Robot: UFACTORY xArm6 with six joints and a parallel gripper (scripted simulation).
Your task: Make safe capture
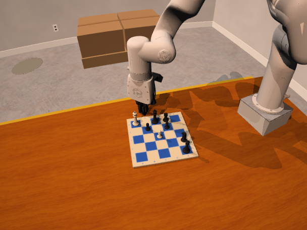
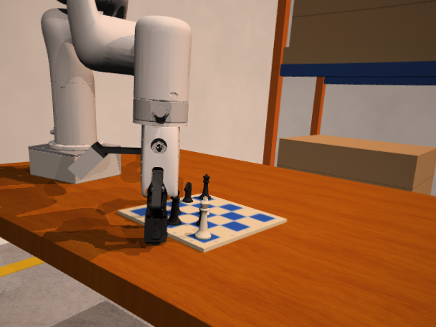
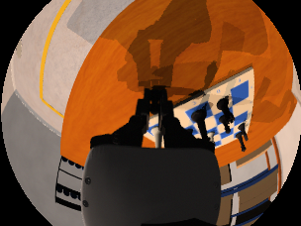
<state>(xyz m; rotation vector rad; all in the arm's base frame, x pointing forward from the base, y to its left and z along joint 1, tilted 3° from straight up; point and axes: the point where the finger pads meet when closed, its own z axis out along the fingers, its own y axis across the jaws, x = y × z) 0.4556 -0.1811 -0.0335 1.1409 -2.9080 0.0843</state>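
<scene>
The blue-and-cream chessboard [image 1: 151,154] [image 2: 251,223] [image 3: 242,92] lies on the orange table. My gripper [image 1: 143,112] [image 2: 155,233] [image 3: 154,97] is down at the table just off the board's far edge, beside the tall white piece [image 1: 135,118] [image 2: 204,219]. Its fingers are shut on a small black piece that they almost wholly hide. A white pawn [image 1: 159,134] stands mid-board. Black pieces stand near it: a pawn [image 1: 147,126], a tall piece [image 1: 154,117] [image 2: 206,186], two more behind [image 1: 165,117] [image 1: 166,124], and two at the right edge [image 1: 183,136] [image 1: 186,147].
The arm's grey base [image 1: 265,113] [image 2: 54,163] stands at the table's right rear. The table's edge [image 1: 75,108] runs close behind the gripper. Cardboard boxes [image 1: 106,38] [image 2: 355,161] stand on the floor beyond the table.
</scene>
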